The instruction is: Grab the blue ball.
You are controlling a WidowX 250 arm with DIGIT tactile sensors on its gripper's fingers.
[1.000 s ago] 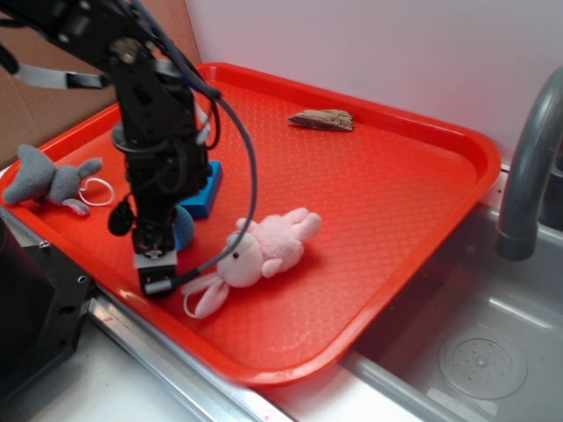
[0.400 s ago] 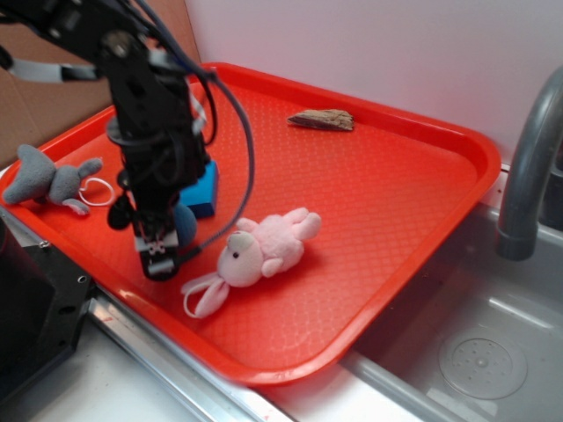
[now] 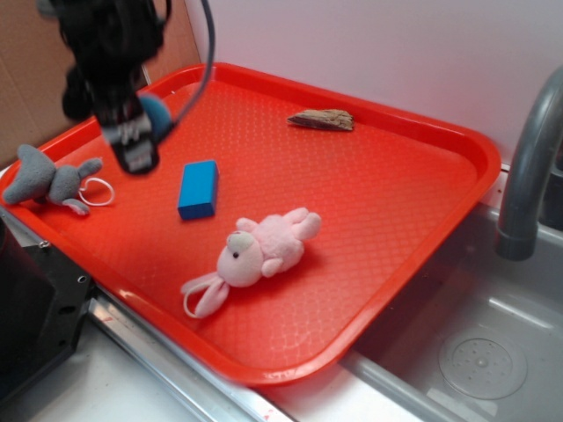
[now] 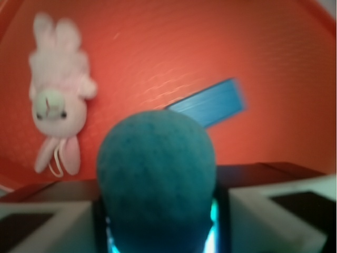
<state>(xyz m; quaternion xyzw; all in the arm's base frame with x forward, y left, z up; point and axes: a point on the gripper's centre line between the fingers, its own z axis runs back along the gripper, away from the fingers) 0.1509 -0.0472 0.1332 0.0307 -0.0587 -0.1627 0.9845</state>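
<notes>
While gripper (image 3: 134, 141) clasps blue ball (image 4: 156, 179) aloft, red tray (image 3: 422, 229) holds pink bunny (image 3: 255, 255), blue block (image 3: 198, 189).

Black arm (image 3: 106, 40), blurred; dark cable (image 3: 208, 44) looping off it; hand (image 3: 136, 141) w/ pale grey fingers (image 4: 274, 221).

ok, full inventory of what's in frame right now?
blue ball: 1, teal-blue, held in the gripper above the tray
blue block: 1, blue, left-centre of tray
pink plush: 1, pink bunny, near front of tray
grey plush: 1, grey, tray's left edge
brown piece: 1, brown, back of tray
tray: 1, red, beside sink
sink: 1, metal, right
faucet: 1, grey, right
gripper: 1, black, shut on ball
</notes>
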